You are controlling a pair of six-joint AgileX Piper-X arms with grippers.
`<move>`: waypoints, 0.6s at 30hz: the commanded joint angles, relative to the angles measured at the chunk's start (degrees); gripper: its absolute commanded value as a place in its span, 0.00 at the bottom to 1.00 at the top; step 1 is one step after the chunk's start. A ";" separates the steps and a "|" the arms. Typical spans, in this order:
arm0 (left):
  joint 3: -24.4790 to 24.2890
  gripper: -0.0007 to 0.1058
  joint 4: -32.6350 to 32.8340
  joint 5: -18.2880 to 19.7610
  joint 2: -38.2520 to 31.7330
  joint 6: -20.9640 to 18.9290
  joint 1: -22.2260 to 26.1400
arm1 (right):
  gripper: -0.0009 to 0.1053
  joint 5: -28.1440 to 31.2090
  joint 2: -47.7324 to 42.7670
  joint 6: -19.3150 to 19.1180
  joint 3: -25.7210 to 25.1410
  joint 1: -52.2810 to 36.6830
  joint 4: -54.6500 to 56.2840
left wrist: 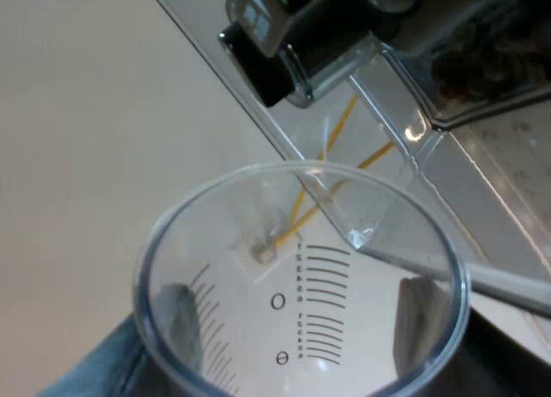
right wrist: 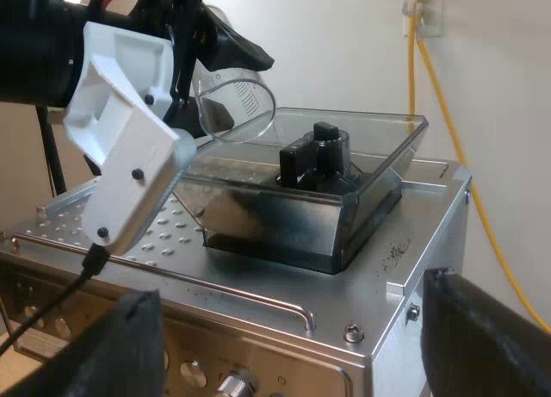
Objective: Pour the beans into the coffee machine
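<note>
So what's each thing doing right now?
machine: standing, dark specks on its top.
hopper: on the machine, looks open on top, beans inside.
glass: tipped over the hopper's edge, looks empty.
left gripper: shut on the glass.
right gripper: open, holding nothing, near the machine's front.

Left grips, right idle
Left hand point(left wrist: 301, 315) clamps the measuring glass point(left wrist: 258, 182); right hand point(right wrist: 293, 345) hovers, fingers point(right wrist: 491, 328) spread wide.
</note>
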 commanded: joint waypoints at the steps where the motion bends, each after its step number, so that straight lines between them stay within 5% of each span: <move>1: -0.41 0.29 -1.10 -0.05 -0.29 -6.12 -0.17 | 0.61 -0.31 -0.48 -0.02 -0.81 0.04 -0.29; 4: -0.41 0.29 -1.10 -0.05 -0.29 -10.04 -0.17 | 0.61 -0.31 -0.48 -0.02 -0.81 0.04 -0.29; 5: -0.41 0.29 -1.00 -0.23 -0.50 -17.24 -0.17 | 0.61 -0.31 -0.48 -0.02 -0.81 0.04 -0.29; 7: -0.41 0.29 -1.00 -1.29 -0.88 -21.19 -0.17 | 0.61 -0.31 -0.48 -0.02 -0.81 0.04 -0.29; 18: -0.41 0.12 -0.46 -9.28 -5.28 -38.86 -0.17 | 0.61 -0.31 -0.48 -0.02 -0.81 0.04 -0.29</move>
